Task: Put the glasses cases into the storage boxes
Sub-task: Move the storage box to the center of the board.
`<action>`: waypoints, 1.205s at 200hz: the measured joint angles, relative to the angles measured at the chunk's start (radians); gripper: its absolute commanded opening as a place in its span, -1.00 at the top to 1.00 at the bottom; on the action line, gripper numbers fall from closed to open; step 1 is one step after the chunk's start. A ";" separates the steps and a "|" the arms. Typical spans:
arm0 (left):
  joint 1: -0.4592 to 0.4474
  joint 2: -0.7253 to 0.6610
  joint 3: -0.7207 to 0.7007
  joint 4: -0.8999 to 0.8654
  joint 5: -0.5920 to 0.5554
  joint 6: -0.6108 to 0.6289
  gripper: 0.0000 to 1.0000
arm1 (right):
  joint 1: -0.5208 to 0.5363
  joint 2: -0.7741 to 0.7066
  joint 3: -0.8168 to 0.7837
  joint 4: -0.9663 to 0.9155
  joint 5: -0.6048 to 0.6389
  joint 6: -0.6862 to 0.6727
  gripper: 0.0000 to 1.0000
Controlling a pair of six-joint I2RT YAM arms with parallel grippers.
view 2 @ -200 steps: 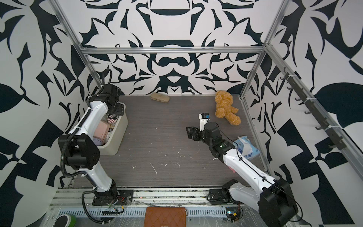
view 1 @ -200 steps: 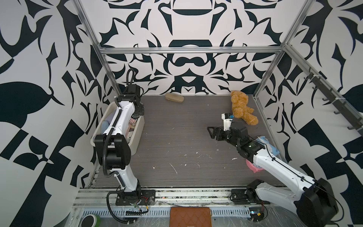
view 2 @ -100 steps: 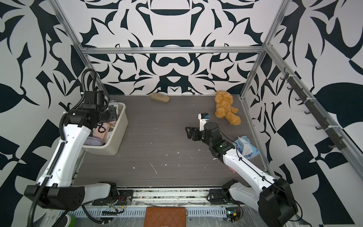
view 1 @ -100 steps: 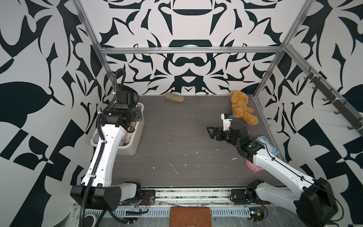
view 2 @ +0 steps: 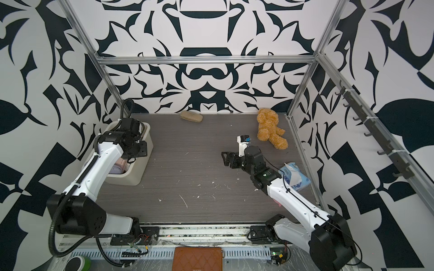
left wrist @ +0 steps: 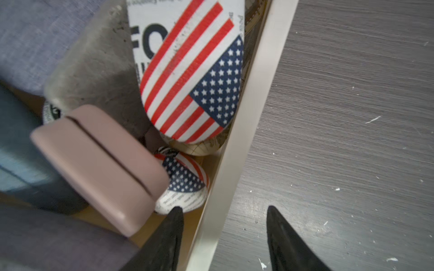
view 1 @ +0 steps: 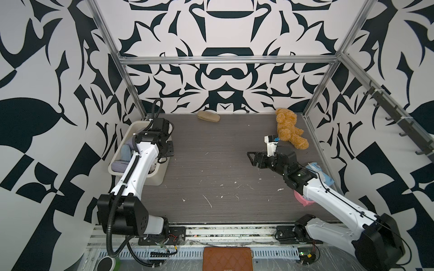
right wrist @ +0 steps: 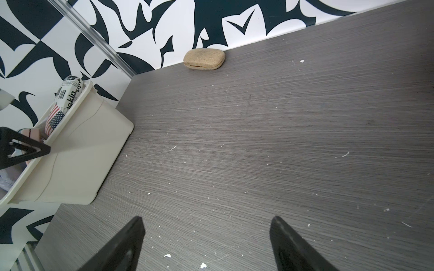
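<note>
Here, the left gripper [left wrist: 223,208] is hanging over the storage box [left wrist: 249,117]. Its two black fingers are standing apart, gripping nothing. They are straddling the box's long rim on the side facing the table's middle: one tip is sitting over the inside, the other over the grey table [left wrist: 340,140].

Inside the box:
- A pink case [left wrist: 101,162] is lying seam-up just beside the inner fingertip.
- A flag-print case [left wrist: 195,77] is leaning along the wall.
- A second flag-print case [left wrist: 185,185] is peeking out from under both of them.
- A grey case [left wrist: 94,70] is lying beside the first flag one.

The right gripper [right wrist: 206,218] is hovering over bare table. Its fingers are spread wide and empty, facing the box across the floor.

A tan case [view 1: 208,116] is lying alone against the back wall, outside the box and well apart from both grippers.

Further out, a teddy bear [view 1: 290,127] is slumping in the far right corner. A blue-white packet [view 2: 294,176] is resting by the right wall beside the right arm. A brown quilted wallet [view 1: 227,258] is lying at the front edge, off the table.
</note>
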 measured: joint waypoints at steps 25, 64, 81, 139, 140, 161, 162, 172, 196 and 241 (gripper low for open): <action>0.014 0.011 -0.021 0.018 0.019 0.002 0.44 | 0.000 -0.003 0.000 0.000 0.001 0.000 -0.73; 0.011 -0.027 -0.059 0.086 0.106 0.049 0.71 | 0.000 -0.003 -0.001 0.000 0.002 0.000 -0.73; 0.000 -0.056 -0.085 0.104 0.142 0.048 0.89 | 0.000 -0.005 -0.001 0.000 0.006 0.000 -0.72; -0.203 -0.039 -0.053 0.050 0.111 -0.029 1.00 | 0.000 -0.024 -0.002 0.000 0.022 0.000 -0.73; -0.206 -0.038 -0.051 0.048 0.111 -0.031 1.00 | 0.000 -0.024 -0.002 0.000 0.022 0.000 -0.73; -0.335 0.029 0.014 0.027 0.094 -0.114 1.00 | 0.000 -0.037 -0.003 -0.001 0.036 0.000 -0.72; -0.340 0.033 0.017 0.027 0.093 -0.118 1.00 | 0.000 -0.039 -0.004 -0.001 0.037 0.000 -0.72; -0.412 0.079 0.061 0.024 0.075 -0.163 1.00 | 0.000 -0.045 -0.005 -0.001 0.047 0.000 -0.73; -0.575 0.183 0.156 0.061 0.054 -0.243 1.00 | 0.000 -0.058 -0.007 -0.006 0.078 0.000 -0.72; -0.800 0.348 0.291 0.235 0.097 -0.334 1.00 | -0.008 -0.088 -0.009 -0.028 0.140 0.001 -0.73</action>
